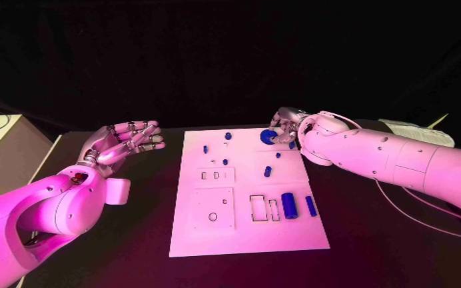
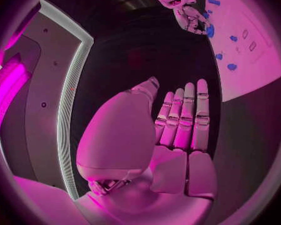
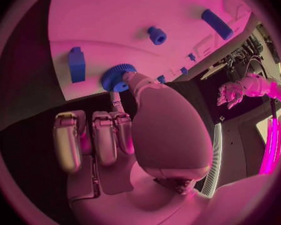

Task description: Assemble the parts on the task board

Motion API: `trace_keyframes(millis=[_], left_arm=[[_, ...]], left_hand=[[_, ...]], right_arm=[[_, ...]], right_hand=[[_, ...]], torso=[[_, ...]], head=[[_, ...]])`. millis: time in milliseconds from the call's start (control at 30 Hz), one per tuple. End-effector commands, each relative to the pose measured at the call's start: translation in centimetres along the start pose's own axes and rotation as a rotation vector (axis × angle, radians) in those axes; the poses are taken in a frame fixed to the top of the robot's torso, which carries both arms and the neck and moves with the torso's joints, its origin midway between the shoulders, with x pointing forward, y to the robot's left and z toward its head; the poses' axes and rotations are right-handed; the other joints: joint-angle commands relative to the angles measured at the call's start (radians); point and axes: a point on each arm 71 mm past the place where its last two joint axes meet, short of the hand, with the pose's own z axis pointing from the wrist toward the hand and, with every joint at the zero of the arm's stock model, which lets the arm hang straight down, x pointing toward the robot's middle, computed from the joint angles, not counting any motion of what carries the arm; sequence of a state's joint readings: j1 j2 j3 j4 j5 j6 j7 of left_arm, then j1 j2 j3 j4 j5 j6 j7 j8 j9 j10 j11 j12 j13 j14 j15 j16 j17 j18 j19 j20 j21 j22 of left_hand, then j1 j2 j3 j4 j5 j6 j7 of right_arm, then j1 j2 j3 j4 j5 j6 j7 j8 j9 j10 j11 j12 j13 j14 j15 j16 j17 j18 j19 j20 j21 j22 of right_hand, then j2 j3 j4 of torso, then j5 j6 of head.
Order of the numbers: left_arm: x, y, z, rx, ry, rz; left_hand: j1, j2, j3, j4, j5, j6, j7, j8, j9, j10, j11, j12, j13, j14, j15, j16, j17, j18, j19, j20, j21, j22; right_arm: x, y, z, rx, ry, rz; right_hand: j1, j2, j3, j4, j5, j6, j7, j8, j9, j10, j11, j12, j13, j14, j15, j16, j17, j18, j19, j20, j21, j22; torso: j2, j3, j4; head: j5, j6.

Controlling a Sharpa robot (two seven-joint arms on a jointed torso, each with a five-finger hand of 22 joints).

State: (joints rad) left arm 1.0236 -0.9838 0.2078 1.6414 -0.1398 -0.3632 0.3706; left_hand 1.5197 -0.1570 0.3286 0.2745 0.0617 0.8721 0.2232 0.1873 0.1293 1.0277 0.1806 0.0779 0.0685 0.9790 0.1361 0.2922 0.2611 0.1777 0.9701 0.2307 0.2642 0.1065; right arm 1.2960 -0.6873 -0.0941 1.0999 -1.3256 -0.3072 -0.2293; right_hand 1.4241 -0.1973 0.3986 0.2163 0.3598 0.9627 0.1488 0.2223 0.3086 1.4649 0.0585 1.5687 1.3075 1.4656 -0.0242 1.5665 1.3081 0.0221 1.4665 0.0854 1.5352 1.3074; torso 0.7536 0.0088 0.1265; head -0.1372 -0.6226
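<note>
Head view: right hand [image 1: 286, 128] at far edge of task board [image 1: 245, 235], fingers pinching round blue part [image 1: 268, 137]; keep it level, turn gently. Left hand [image 1: 123, 143] off board above table [image 1: 384, 248], fingers spread, empty

Right wrist view: part disc-shaped, ribbed rim; board smooth

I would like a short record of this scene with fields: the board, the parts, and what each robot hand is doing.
board: white task board in the middle of the black table
round part: blue gear-like disc at the board's far edge
long parts: two blue cylinders lying side by side near the board's right edge
right robot hand: fingertips pinch the disc
left robot hand: off the board to its left, palm inward, fingers apart, holds nothing
</note>
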Motion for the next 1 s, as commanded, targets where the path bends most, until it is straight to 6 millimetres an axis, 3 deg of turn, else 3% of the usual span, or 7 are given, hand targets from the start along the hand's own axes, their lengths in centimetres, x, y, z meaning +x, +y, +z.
trace_keyframes(millis=[33, 300, 733, 1000], left_arm=[[0.2, -0.1, 0.0, 0.007, 0.016, -0.004], [0.2, 0.0, 0.0, 0.007, 0.015, -0.004], [0.3, -0.1, 0.0, 0.006, 0.019, -0.006], [0.4, -0.1, 0.0, 0.006, 0.022, -0.008]], left_hand=[[0.000, -0.009, 0.007, -0.002, -0.004, -0.004, 0.016, -0.005, -0.001, 0.005, 0.002, -0.005, -0.001, -0.009, -0.001, 0.003, 0.001, 0.005, -0.001, 0.003, 0.003, -0.001], [0.000, -0.009, 0.007, -0.002, -0.004, -0.004, 0.016, -0.005, -0.001, 0.005, 0.002, -0.005, -0.001, -0.009, -0.001, 0.003, 0.001, 0.005, -0.001, 0.003, 0.003, -0.001], [0.000, -0.009, 0.007, -0.002, -0.004, -0.004, 0.016, -0.005, -0.001, 0.005, 0.002, -0.005, -0.001, -0.009, -0.001, 0.003, 0.001, 0.005, -0.001, 0.003, 0.003, -0.001], [0.001, -0.009, 0.008, -0.002, -0.004, -0.004, 0.016, -0.005, -0.001, 0.006, 0.002, -0.006, 0.000, -0.010, -0.001, 0.003, 0.003, 0.005, -0.001, 0.003, 0.003, -0.001]], right_arm=[[-0.2, 0.6, -0.2, -0.040, -0.064, -0.012], [-0.3, 3.8, -1.5, -0.156, -0.167, -0.029], [1.5, 9.4, -2.3, -0.278, -0.163, -0.041], [3.3, 11.6, -2.1, -0.287, -0.151, -0.066]], right_hand=[[-0.015, -0.004, 0.011, -0.003, 0.015, 0.035, -0.020, 0.023, 0.006, 0.106, -0.007, 0.002, 0.263, 0.104, -0.006, 0.003, 0.259, -0.010, 0.083, -0.010, 0.004, 0.218], [-0.033, -0.037, 0.024, -0.020, 0.014, 0.045, -0.025, 0.033, 0.008, 0.106, -0.012, 0.002, 0.263, 0.105, -0.012, 0.004, 0.263, -0.011, 0.085, -0.016, 0.005, 0.220], [-0.049, -0.047, 0.025, -0.019, 0.000, 0.047, -0.027, 0.036, 0.008, 0.106, -0.013, 0.002, 0.263, 0.105, -0.014, 0.004, 0.263, -0.011, 0.085, -0.018, 0.005, 0.221], [-0.052, -0.048, 0.025, -0.019, -0.003, 0.045, -0.027, 0.036, 0.007, 0.106, -0.014, 0.002, 0.263, 0.105, -0.014, 0.004, 0.263, -0.011, 0.085, -0.018, 0.005, 0.221]], torso=[[-0.002, -0.0010, 0.0011], [-0.001, -0.0007, 0.0004], [0.000, -0.0014, -0.0002], [0.000, -0.0022, 0.0051]], head=[[0.000, 0.001], [0.001, 0.003], [0.004, 0.004], [0.003, 0.001]])
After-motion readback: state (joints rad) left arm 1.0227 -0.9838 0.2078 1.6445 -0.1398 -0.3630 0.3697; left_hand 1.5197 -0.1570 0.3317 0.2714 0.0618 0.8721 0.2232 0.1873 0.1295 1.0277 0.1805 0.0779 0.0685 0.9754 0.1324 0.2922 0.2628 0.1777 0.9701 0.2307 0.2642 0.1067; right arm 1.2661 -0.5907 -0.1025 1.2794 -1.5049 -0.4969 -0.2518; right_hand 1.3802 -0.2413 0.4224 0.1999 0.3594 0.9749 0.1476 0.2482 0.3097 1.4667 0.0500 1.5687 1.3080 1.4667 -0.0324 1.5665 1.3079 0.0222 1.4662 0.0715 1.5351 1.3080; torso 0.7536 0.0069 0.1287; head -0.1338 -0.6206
